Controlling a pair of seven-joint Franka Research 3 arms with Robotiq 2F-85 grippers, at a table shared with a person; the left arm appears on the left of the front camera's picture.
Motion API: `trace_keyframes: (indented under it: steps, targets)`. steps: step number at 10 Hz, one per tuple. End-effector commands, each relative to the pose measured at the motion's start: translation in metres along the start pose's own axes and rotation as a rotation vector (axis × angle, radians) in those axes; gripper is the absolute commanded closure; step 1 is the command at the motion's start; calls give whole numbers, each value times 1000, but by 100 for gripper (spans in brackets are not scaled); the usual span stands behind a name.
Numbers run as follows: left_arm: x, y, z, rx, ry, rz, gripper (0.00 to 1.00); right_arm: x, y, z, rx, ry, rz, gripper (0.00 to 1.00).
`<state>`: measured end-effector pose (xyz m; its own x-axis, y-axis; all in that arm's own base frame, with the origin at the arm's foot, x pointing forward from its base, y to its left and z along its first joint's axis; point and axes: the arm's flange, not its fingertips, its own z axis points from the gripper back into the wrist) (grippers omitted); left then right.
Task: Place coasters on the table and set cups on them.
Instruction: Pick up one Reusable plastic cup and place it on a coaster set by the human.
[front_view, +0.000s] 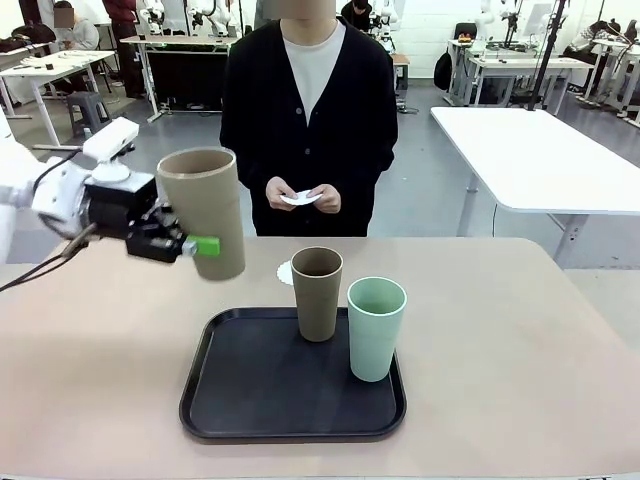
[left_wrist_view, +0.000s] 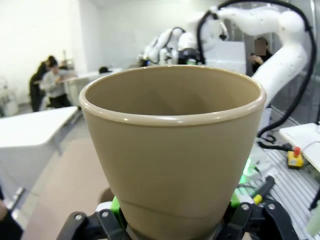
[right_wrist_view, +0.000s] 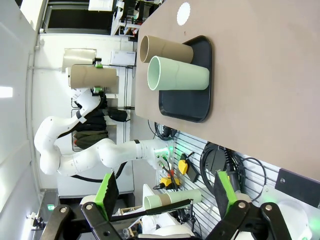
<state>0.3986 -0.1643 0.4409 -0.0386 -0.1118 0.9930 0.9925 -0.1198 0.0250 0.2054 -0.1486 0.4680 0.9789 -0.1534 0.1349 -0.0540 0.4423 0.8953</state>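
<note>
Left pincer (front_view: 200, 245): closed on the held tan cup (front_view: 203, 210) low on its wall, carrying it upright above the counter (front_view: 500, 330).
Right pincer (right_wrist_view: 165, 180): jaws wide apart, holding nothing.
Coaster (front_view: 285, 272): flat on the counter, below the left pincer and off toward the middle, just past the tray's (front_view: 240, 400) far edge.
Other cups: second tan cup (front_view: 317, 295) and mint cup (front_view: 375, 330) stand on the tray, lower than the left pincer and on the same side as the coaster.
Person's hands (front_view: 300, 197): hold more white discs beyond the coaster.
Risk, collision: the second tan cup stands just in front of the coaster; a low sideways approach could knock it.
Risk, slip: the grip is low on a tapered wall, so a quick swing could tilt the cup.
Risk, placement: the thin disc may slide if the base lands off-centre or drags.
</note>
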Motion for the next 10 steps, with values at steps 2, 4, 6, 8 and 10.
trace_keyframes:
  steps: [2, 4, 6, 8, 10]
  targets:
    - [17, 86, -19, 109, -8, 58, 17, 1, 0, 1, 15, -2, 14, 0]
    - [10, 130, -26, 142, -22, 33, 17, 1, 0, 1, 15, -2, 14, 0]
    - [-9, 160, -36, 128, -9, -12, 17, 1, 0, 1, 15, -2, 14, 0]
    - [-25, 184, -45, 110, 28, -60, 17, 1, 0, 1, 15, -2, 14, 0]
    - [-37, 197, -46, 83, 47, -64, 17, 1, 0, 1, 15, -2, 14, 0]
